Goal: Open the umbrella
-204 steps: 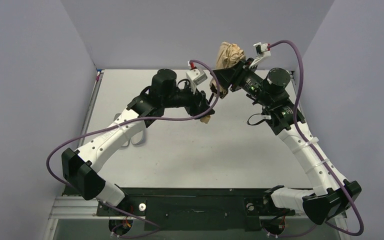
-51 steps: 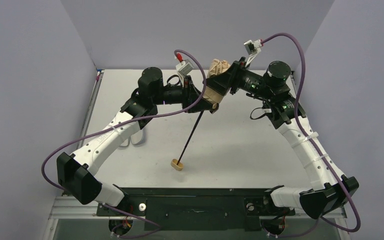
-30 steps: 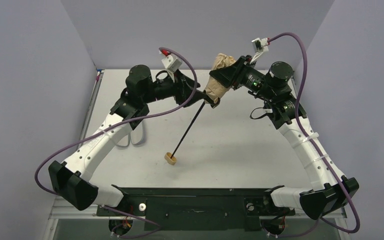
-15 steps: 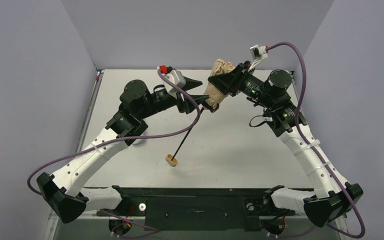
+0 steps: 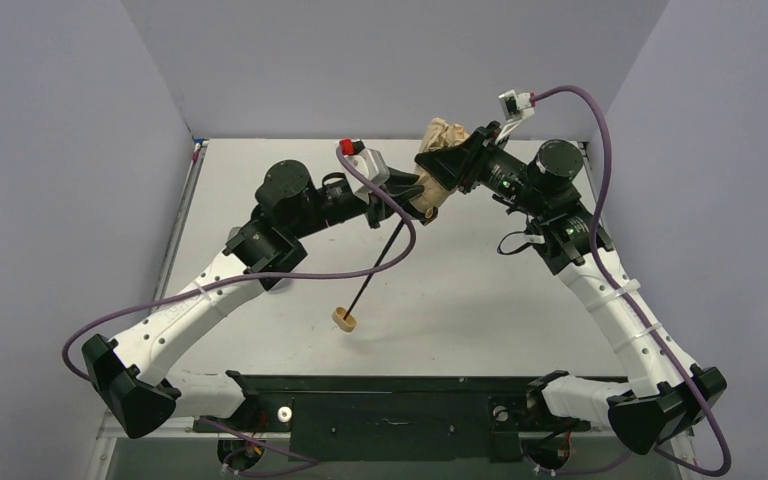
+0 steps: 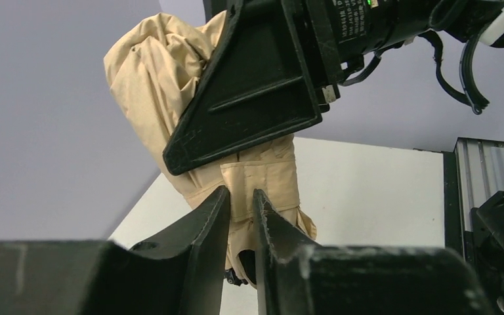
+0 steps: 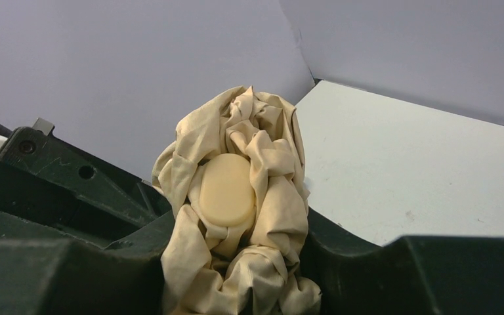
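The umbrella's tan canopy (image 5: 444,133) is a crumpled, folded bundle held up above the table's far side. My right gripper (image 5: 447,165) is shut around its middle; the right wrist view shows the fabric (image 7: 269,216) and a tan cap disc (image 7: 226,190) between the jaws (image 7: 236,262). The thin black shaft (image 5: 380,260) slants down from the bundle to the small tan knob handle (image 5: 344,319), which hangs above the table. My left gripper (image 5: 415,195) is at the canopy's lower end, its jaws (image 6: 239,191) nearly closed on the fabric band (image 6: 266,174).
The white table (image 5: 500,300) is walled by lavender panels at the back and both sides. A pale object (image 5: 278,284) lies mostly hidden under my left forearm. Purple cables loop off both arms. A metal rail (image 5: 182,215) runs along the table's left edge.
The left arm's elbow swung back and down, then forward again, while its gripper stayed at the canopy's lower end. The shaft is extended, and the handle shifted slightly above the table.
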You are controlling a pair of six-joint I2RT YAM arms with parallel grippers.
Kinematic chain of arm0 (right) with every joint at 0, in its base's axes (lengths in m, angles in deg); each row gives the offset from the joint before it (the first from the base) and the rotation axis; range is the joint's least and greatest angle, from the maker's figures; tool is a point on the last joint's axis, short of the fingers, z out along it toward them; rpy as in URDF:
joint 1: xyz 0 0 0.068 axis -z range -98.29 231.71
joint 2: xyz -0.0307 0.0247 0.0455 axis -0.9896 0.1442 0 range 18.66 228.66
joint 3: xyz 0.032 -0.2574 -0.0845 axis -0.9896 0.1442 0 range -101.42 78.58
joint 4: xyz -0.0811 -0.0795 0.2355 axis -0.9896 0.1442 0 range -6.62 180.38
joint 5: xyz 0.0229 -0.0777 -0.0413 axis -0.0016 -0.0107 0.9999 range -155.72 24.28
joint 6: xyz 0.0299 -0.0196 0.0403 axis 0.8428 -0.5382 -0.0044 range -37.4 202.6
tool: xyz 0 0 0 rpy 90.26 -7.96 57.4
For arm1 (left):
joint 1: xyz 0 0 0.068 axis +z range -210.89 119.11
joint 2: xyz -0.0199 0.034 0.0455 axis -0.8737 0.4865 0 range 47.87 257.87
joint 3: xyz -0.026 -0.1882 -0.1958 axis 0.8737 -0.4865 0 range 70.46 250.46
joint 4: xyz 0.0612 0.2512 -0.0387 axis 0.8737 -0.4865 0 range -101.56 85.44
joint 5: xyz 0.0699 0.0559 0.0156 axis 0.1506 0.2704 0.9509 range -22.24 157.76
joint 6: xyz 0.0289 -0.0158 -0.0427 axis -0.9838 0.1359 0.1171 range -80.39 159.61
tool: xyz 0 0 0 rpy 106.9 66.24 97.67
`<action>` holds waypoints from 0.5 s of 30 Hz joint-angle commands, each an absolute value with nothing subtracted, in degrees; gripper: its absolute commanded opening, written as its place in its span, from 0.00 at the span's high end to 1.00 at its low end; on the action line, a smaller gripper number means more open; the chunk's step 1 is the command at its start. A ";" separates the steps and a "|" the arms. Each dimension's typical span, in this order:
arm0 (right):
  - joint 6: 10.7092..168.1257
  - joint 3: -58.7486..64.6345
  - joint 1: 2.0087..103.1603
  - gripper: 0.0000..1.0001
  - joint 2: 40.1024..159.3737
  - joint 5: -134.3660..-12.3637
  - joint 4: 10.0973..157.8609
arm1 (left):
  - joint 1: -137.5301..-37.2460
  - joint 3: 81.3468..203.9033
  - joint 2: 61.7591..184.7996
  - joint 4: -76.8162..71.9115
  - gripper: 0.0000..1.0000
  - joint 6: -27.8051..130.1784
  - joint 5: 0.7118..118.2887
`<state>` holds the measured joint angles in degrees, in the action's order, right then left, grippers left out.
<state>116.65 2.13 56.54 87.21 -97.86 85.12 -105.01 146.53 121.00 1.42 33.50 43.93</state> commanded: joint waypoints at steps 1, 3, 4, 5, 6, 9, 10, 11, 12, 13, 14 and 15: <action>117.31 1.48 56.22 1.00 84.93 -97.11 78.61 | -106.92 148.97 120.74 3.46 0.85 29.70 44.01; 117.53 1.42 56.30 1.00 84.98 -97.15 78.51 | -107.43 149.09 120.92 3.01 0.88 28.79 44.07; 117.72 1.37 56.35 1.00 84.96 -97.18 78.32 | -107.54 149.15 121.00 2.70 0.89 28.62 44.05; 117.83 1.34 56.47 1.00 84.99 -97.23 78.22 | -107.66 149.24 121.13 2.54 0.90 28.51 44.04; 118.06 1.39 56.52 1.00 85.01 -97.24 78.03 | -107.66 149.35 121.34 2.25 0.91 28.48 43.99; 118.57 1.41 56.75 1.00 84.93 -97.52 77.56 | -107.65 150.05 121.89 1.56 0.83 28.81 44.66; 118.80 1.41 56.75 1.00 84.82 -97.80 77.34 | -107.65 150.15 122.06 1.48 0.75 29.02 45.05; 118.89 1.45 56.79 1.00 84.75 -97.93 77.15 | -107.65 150.28 122.34 1.43 0.72 29.40 45.96; 118.90 1.49 56.73 1.00 84.66 -98.10 77.06 | -107.65 150.31 122.46 1.47 0.68 29.94 46.31; 118.94 1.45 56.68 1.00 84.60 -98.13 76.99 | -107.65 150.45 122.64 1.24 0.67 30.25 47.13; 118.93 1.44 56.67 1.00 84.54 -98.19 76.98 | -107.65 150.68 122.74 1.11 0.66 30.87 47.47; 118.95 1.38 56.66 1.00 84.57 -98.26 76.97 | -107.69 150.82 123.04 0.55 0.66 31.11 47.92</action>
